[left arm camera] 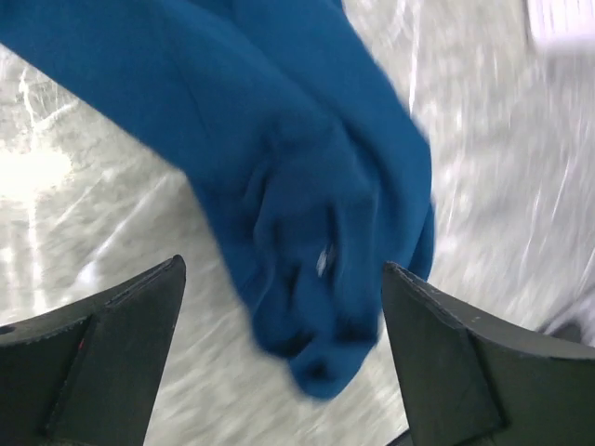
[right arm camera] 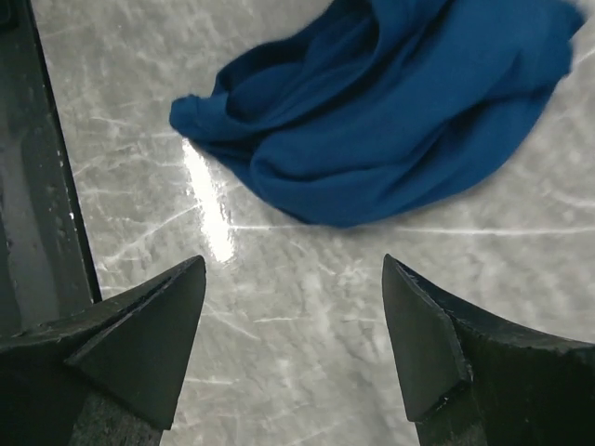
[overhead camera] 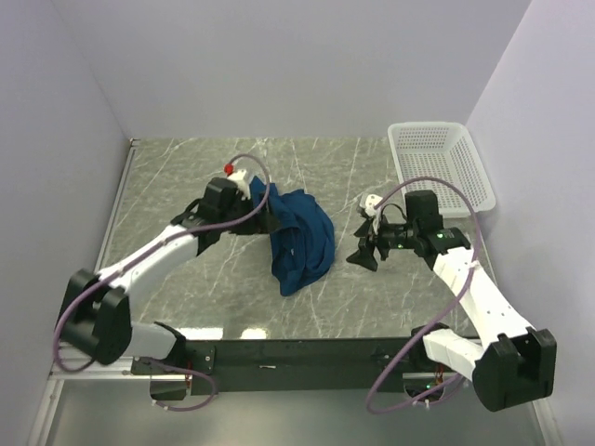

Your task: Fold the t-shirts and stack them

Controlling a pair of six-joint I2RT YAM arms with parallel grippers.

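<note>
One t-shirt (overhead camera: 299,240): dark blue, crumpled in a loose heap near the middle of the table, no print showing.
Surface: grey marble-patterned table (overhead camera: 186,177), glossy, with light glare on it.
Room: pale lilac walls (overhead camera: 279,65) on three sides; a white mesh basket (overhead camera: 476,167) in the far right corner, well apart from the shirt.
Shirt and left gripper (overhead camera: 263,219): the gripper is at the heap's far left edge; in the left wrist view the bunched cloth (left arm camera: 307,232) shows between the fingers, too blurred to tell if it touches them.
Left gripper jaws: spread wide, clamping nothing.
Shirt and right gripper (overhead camera: 363,253): the gripper is just right of the heap, apart from it.
Right gripper jaws: spread wide over bare table, holding nothing.
</note>
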